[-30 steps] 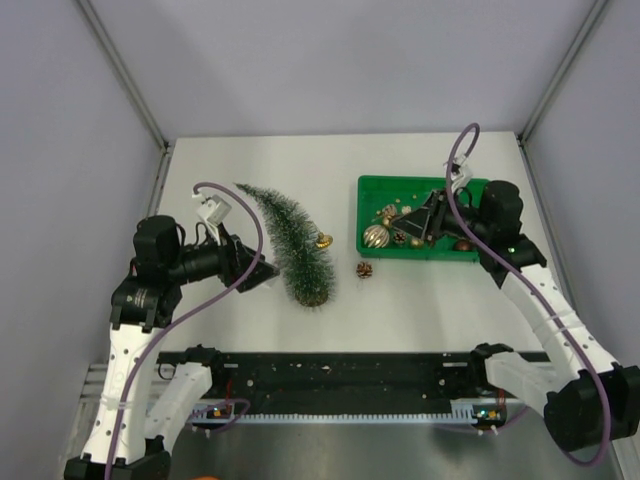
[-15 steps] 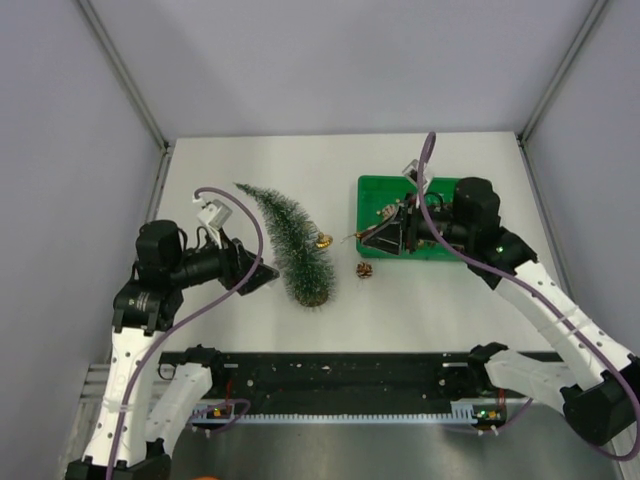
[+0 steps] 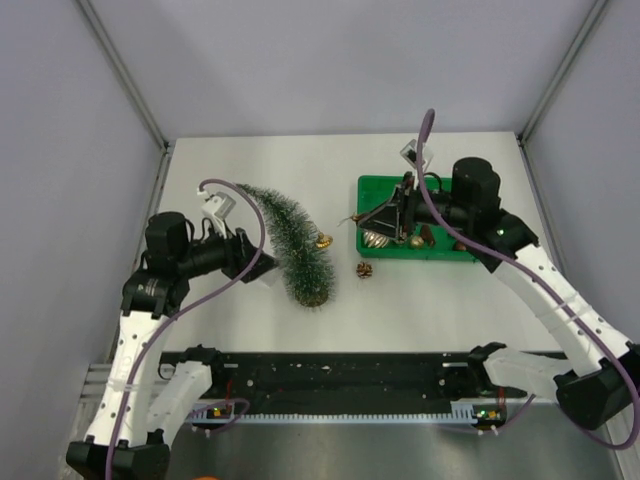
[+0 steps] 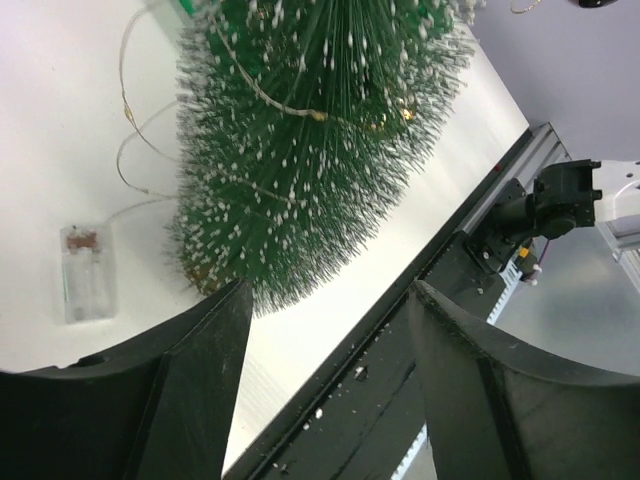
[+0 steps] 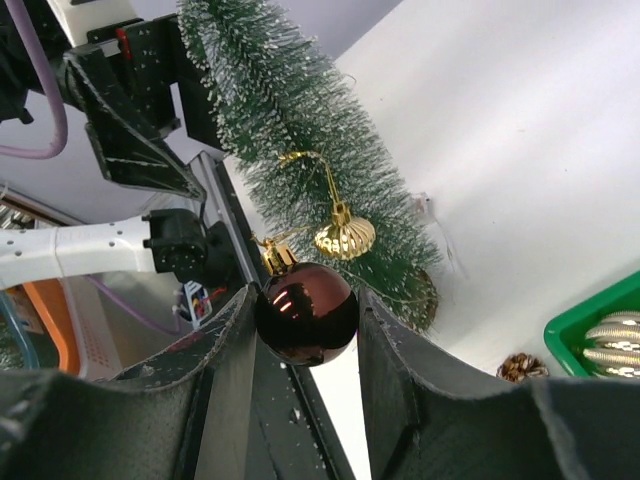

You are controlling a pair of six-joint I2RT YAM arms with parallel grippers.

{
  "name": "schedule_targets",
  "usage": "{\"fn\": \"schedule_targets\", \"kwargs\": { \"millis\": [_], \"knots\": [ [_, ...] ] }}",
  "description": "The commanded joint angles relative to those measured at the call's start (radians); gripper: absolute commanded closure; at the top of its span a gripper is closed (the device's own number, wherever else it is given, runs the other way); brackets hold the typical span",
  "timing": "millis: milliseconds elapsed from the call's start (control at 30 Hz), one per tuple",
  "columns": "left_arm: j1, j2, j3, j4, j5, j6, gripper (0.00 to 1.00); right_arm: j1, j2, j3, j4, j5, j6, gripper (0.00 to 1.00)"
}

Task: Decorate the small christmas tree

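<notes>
The small christmas tree leans on its brown disc base, left of the table's middle, with a gold bell hanging on its right side. My right gripper hovers over the left end of the green tray, pointing at the tree. It is shut on a glossy dark red ball with a gold cap. The tree and the bell lie just beyond the ball. My left gripper is open and empty, left of the tree's lower part; the jaws stand apart from the bristles.
The green tray at the right holds several ornaments, among them a ribbed gold ball. A pine cone lies on the table between tree and tray. A clear battery box with thin light wire lies by the tree's base. The black rail runs along the near edge.
My right gripper has lifted the dark red ball out of the tray and carried it left toward the tree. The left gripper shifted slightly back and stays open.
</notes>
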Motion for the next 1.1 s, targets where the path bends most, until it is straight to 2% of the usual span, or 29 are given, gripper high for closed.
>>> {"fn": "schedule_targets", "kwargs": {
  "millis": [0,167,233,567,833,1000,1067],
  "knots": [
    [-0.003,0.026,0.010,0.136,0.029,-0.013,0.35,0.036,0.061,0.091,0.042,-0.033,-0.013,0.78],
    [-0.003,0.055,0.020,0.138,0.038,0.011,0.61,0.098,0.118,0.159,0.016,-0.033,-0.045,0.78],
    [-0.003,0.049,0.015,0.136,0.042,0.016,0.67,0.115,0.137,0.174,0.002,-0.027,-0.054,0.78],
    [-0.003,0.037,-0.011,0.179,0.035,-0.009,0.67,0.165,0.210,0.234,-0.015,-0.001,-0.065,0.78],
    [-0.003,0.012,-0.003,0.153,0.033,-0.009,0.74,0.205,0.218,0.251,-0.064,0.036,-0.080,0.78],
    [-0.003,0.015,-0.037,0.184,0.056,-0.043,0.72,0.236,0.200,0.246,-0.110,0.091,-0.076,0.78],
    [-0.005,0.015,-0.054,0.210,0.052,-0.064,0.64,0.260,0.184,0.240,-0.134,0.129,-0.077,0.78]
  ]
}}
